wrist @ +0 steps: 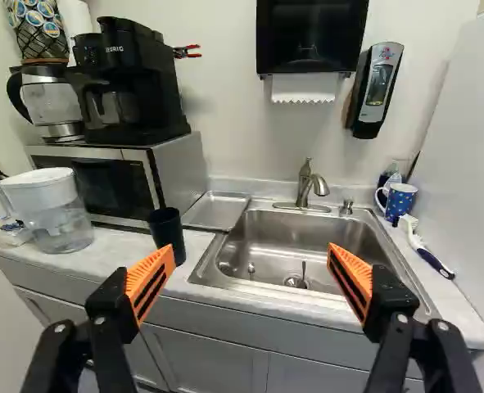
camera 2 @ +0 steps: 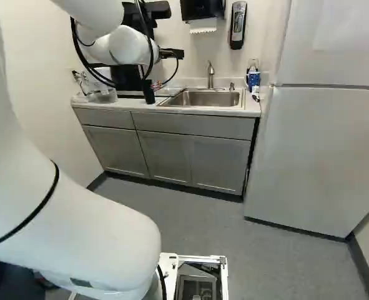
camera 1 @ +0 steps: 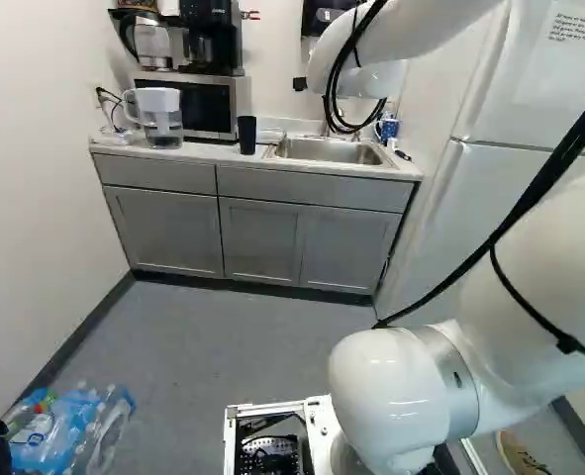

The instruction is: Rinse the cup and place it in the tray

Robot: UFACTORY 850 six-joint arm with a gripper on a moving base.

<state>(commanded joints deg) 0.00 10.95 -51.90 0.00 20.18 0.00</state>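
Because rinsing comes first, the lots are listed from the cup outward. Item: black cup (wrist: pixel 167 233), upright on the counter (wrist: pixel 119 248), just beside the sink (wrist: pixel 307 246) on the microwave (wrist: pixel 115 184) side; likely the task's piece, set within easy reach of the basin. Item: rimmed metal tray (wrist: pixel 215 210), lying between microwave and sink, behind the cup; placed there, I judge, so that wet ware can go straight onto it. Item: brushed faucet (wrist: pixel 309 184), at the sink's back edge, no stream visible. Item: blue dotted mug (wrist: pixel 400 201), beyond the sink's other side with a scrub brush (wrist: pixel 426 252) near it; presumably kept there as washing-up things. Item: one pair of jaws, orange pads (wrist: pixel 149 282) spread wide, grasping nothing; released, I suppose, to take the cup around its body, which calls for a shift towards the microwave side.
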